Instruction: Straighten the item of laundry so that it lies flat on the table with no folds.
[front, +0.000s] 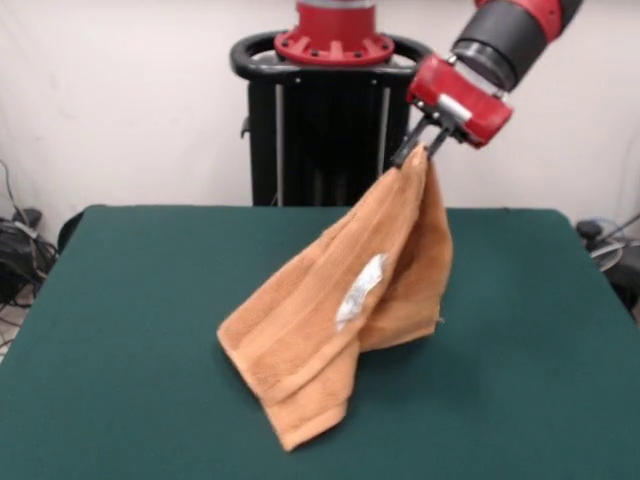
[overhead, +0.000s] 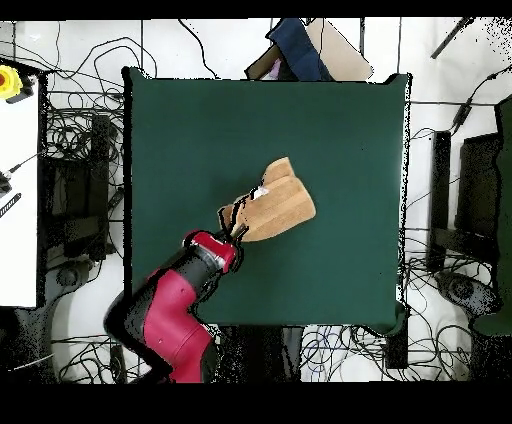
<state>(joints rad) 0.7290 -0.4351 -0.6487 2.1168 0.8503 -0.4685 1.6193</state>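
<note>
Hanging folded from the hand, which is clamped on one corner, the towel is draped onto the bench.

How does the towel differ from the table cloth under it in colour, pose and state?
The towel is orange-tan; the table is dark green. The towel hangs folded and tilted, its top pinched in the claw and only its lower end on the surface; the table's cover lies flat and smooth. The towel is small, while the table is far wider, as the overhead view shows. Both look like soft fabric.
</note>
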